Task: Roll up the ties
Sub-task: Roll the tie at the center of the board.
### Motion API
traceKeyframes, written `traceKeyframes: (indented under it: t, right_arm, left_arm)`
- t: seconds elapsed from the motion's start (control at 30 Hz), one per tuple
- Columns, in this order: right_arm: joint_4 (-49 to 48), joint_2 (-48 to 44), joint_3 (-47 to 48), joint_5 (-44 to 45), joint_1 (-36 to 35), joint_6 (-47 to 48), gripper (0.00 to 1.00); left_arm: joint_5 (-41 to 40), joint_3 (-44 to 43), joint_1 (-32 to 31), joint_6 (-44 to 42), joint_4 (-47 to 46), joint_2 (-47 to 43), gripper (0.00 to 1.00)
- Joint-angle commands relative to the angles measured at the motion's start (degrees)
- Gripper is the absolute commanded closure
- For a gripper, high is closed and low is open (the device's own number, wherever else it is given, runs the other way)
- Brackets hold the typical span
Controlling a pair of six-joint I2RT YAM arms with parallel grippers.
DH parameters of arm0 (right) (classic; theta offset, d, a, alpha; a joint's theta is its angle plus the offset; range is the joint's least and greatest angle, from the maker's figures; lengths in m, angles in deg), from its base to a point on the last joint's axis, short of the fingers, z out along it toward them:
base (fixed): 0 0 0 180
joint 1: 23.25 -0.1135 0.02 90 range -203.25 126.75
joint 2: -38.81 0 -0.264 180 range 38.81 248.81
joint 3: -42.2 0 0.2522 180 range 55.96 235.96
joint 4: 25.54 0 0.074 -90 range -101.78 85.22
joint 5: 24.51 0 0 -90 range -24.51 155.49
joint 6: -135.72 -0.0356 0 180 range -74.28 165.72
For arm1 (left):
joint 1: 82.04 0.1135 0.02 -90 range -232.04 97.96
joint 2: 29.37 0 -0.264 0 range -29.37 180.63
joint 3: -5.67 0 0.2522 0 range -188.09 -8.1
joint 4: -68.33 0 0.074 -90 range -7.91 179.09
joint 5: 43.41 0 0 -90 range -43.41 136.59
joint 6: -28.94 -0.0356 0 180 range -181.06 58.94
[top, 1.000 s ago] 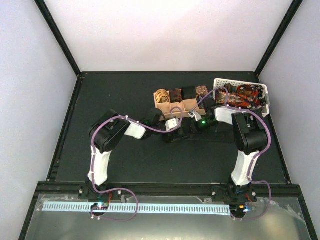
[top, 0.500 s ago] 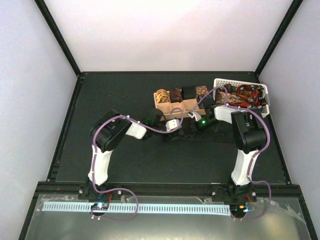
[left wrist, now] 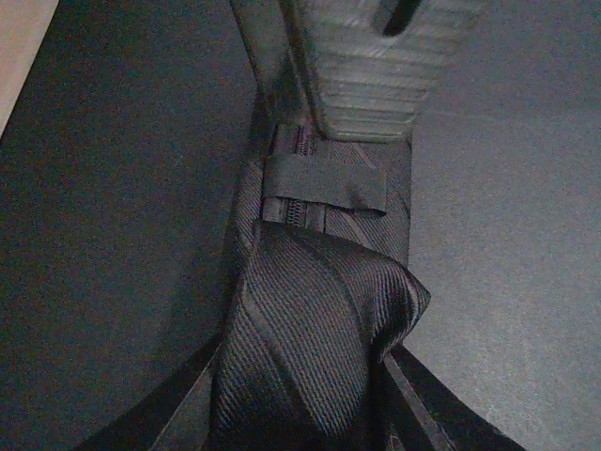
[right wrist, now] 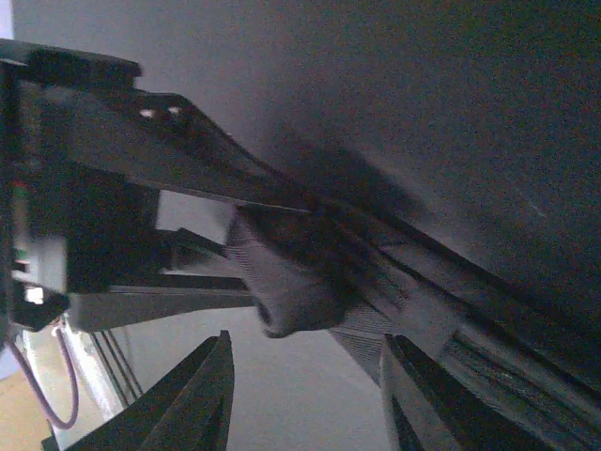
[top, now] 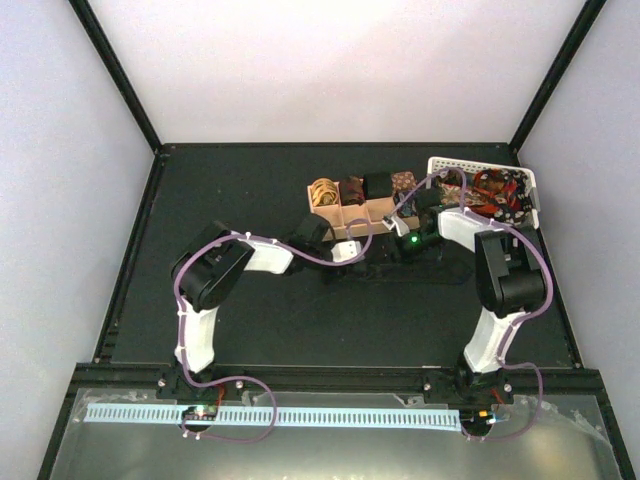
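A black ribbed tie (left wrist: 319, 310) lies on the dark mat in front of the tray. My left gripper (left wrist: 305, 376) is shut on its partly rolled end, which fills the gap between the jaws. In the right wrist view that rolled end (right wrist: 291, 282) shows as a small coil with the strip trailing right. My right gripper (right wrist: 305, 376) is open just beside the coil, its jaws apart around bare mat. One right finger (left wrist: 376, 85) rests on the strip. In the top view both grippers (top: 380, 252) meet near the tray. Four rolled ties, gold (top: 323, 190), brown (top: 351, 188), black and patterned brown, sit in it.
The tan wooden tray (top: 350, 215) stands just behind the grippers. The white perforated basket (top: 445, 162) at the back right holds several loose ties (top: 495, 190). A black frame edges the dark mat (top: 230, 190).
The right gripper has moved a little to the right, and the left has hardly moved. The left elbow has swung left and the right forearm has shifted to the right.
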Motion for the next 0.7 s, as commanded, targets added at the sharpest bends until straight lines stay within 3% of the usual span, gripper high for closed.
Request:
traceKeyframes:
  t: [0.0, 0.33, 0.57, 0.67]
  right_arm:
    - [-2.05, -2.37, -0.81, -3.58, -1.44, -2.22, 0.55]
    - [-5.65, 3.06, -0.27, 1.91, -4.15, -5.07, 0.66]
    - [-4.6, 5.31, 0.35, 3.64, -4.16, -4.22, 0.96]
    - [-3.52, 5.35, 0.22, 4.71, -3.96, -3.44, 0.99]
  left_arm:
    - [-4.96, -2.39, -0.63, -2.32, 8.57, 1.03, 0.68]
    - [-6.64, -4.34, -0.86, -2.85, 11.8, 2.54, 0.67]
    - [-6.88, -5.34, -0.9, -3.36, 12.77, 2.54, 0.66]
    - [-6.71, -5.52, -0.81, -2.35, 12.62, 2.28, 0.59]
